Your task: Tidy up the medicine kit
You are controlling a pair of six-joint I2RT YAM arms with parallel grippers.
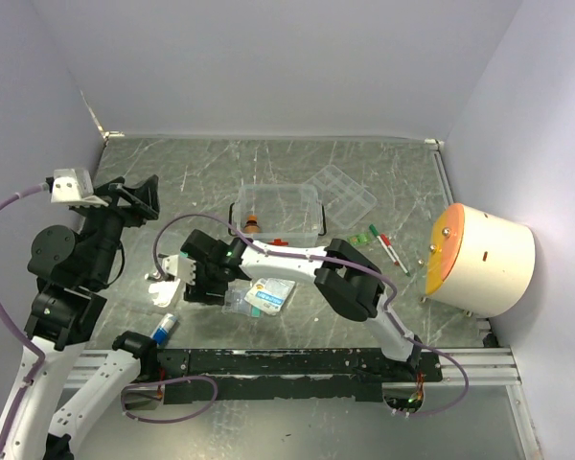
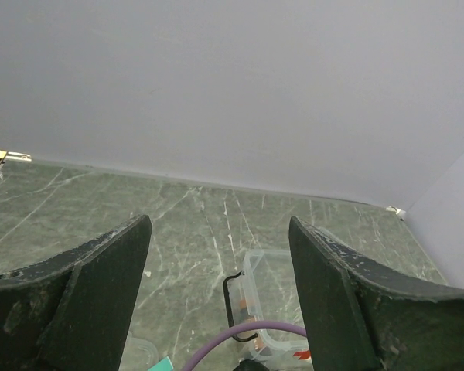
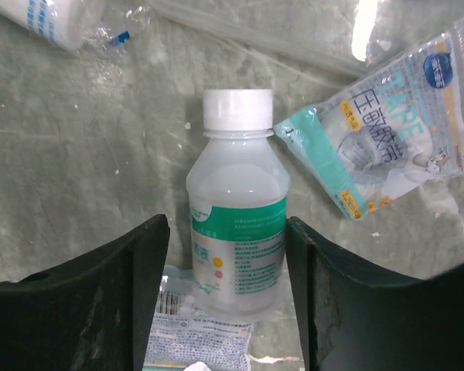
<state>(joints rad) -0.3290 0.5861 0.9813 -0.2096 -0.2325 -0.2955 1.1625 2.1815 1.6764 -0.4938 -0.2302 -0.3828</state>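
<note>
Between right end effector [image 3: 226,232] jaws, white-capped bottle [image 3: 236,189]

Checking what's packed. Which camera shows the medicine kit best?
The top external view: the whole medicine kit shows from above, an orange item inside. The left wrist view catches only one end with its black handle; the right wrist view misses it.

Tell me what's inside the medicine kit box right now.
One small orange-brown item sits in the near left corner of the medicine kit; the rest looks bare. The right arm hides part of its front wall.
</note>
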